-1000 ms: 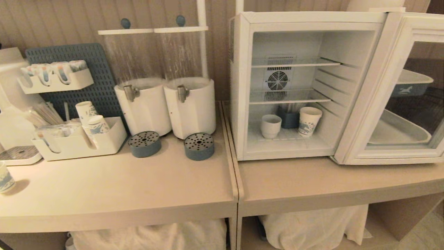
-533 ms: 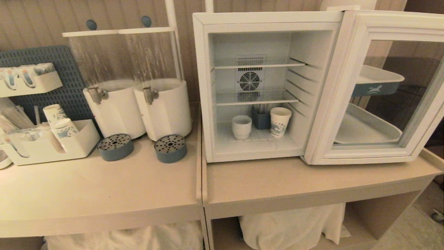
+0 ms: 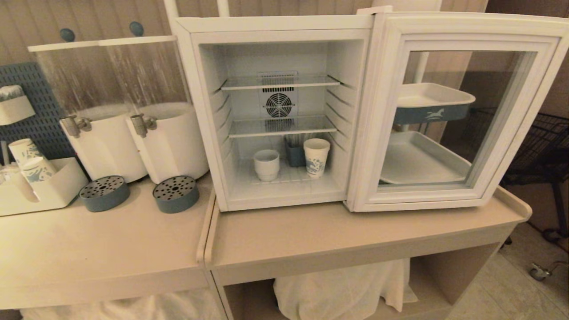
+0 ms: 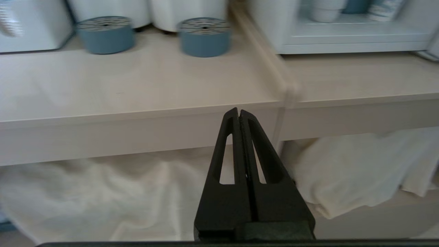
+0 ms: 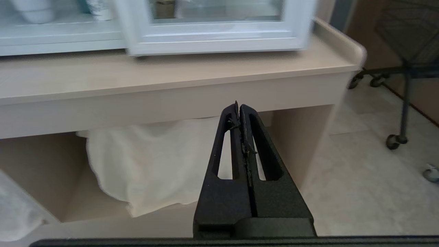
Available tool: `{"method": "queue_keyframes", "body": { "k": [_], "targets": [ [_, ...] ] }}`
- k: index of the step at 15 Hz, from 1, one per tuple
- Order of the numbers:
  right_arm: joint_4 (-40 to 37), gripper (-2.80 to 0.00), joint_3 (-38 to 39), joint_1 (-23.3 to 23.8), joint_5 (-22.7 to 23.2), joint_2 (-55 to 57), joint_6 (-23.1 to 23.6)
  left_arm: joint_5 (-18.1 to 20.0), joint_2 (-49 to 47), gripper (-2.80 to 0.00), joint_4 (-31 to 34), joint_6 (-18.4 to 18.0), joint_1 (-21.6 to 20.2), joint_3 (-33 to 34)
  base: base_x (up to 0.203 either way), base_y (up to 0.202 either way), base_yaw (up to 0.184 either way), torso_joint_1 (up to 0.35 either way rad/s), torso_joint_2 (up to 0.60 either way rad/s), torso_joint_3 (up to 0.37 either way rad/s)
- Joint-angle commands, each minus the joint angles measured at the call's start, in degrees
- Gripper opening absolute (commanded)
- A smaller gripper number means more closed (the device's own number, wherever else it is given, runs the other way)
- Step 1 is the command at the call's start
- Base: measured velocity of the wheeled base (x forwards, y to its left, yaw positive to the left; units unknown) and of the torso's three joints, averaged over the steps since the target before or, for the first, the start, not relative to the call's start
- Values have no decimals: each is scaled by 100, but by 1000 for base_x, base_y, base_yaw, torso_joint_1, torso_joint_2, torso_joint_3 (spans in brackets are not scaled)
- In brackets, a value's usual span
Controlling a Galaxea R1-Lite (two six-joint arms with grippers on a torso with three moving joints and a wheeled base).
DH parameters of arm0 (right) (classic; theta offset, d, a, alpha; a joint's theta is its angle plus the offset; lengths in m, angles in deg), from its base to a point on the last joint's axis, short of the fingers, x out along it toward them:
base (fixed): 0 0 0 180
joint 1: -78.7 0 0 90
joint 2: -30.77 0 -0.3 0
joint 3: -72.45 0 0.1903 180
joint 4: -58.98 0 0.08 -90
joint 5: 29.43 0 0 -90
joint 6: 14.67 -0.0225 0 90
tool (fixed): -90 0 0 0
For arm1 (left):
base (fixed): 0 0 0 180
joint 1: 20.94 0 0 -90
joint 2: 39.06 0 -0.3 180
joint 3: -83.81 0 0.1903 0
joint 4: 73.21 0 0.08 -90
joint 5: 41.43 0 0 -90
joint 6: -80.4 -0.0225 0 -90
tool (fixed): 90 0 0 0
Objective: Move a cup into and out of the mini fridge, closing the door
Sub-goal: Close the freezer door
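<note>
The mini fridge (image 3: 271, 111) occupies the centre of the head view, standing on the right-hand section of the counter (image 3: 311, 235). Its door (image 3: 449, 111) is swung fully open to the right of the frame, so the interior is exposed and reachable from the front.

The cup (image 3: 266, 164) stands upright on the fridge floor, at lower centre of the cavity, below the two glass shelves (image 3: 280, 126). A printed paper cup (image 3: 316, 156) stands just beside it to the right, and a small blue holder (image 3: 294, 155) sits between and behind them. The white cup is apart from both, which leaves room for fingers to close around its body.

Neither arm appears in the head view. In the left wrist view the left gripper (image 4: 239, 113) is clenched on nothing, fingers pressed together, level with the counter's front edge and well apart from the fridge. In the right wrist view the right gripper (image 5: 238, 107) is likewise clenched and empty, low in front of the counter, below the open door. Both arms are judged to be moving, at a steady height.

Judged from this layout, the cup is inside and the door open: the removal has not begun. The next move calls for an opened gripper entering under the lower shelf without knocking over the paper cup.

At the left of the frame stand two drink dispensers (image 3: 133, 133) with blue drip cups (image 3: 175, 194).
</note>
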Motion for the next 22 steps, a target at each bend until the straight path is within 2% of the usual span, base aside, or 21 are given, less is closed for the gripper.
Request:
{"method": "queue_keyframes", "body": {
  "k": [1, 8, 22],
  "targets": [
    [-2, -280, -1, 2, 0, 19, 5, 1, 2, -280, -5, 3, -2, 9, 0, -193, -3, 2, 2, -1],
    [-2, -280, -1, 2, 0, 33, 5, 1, 2, -280, -5, 3, -2, 7, 0, -162, -10, 1, 0, 6],
    [69, -280, 26, -7, -4, -7, 13, -1, 2, -280, -5, 3, -2, 6, 0, 0, 0, 0, 0, 0]
  ]
}}
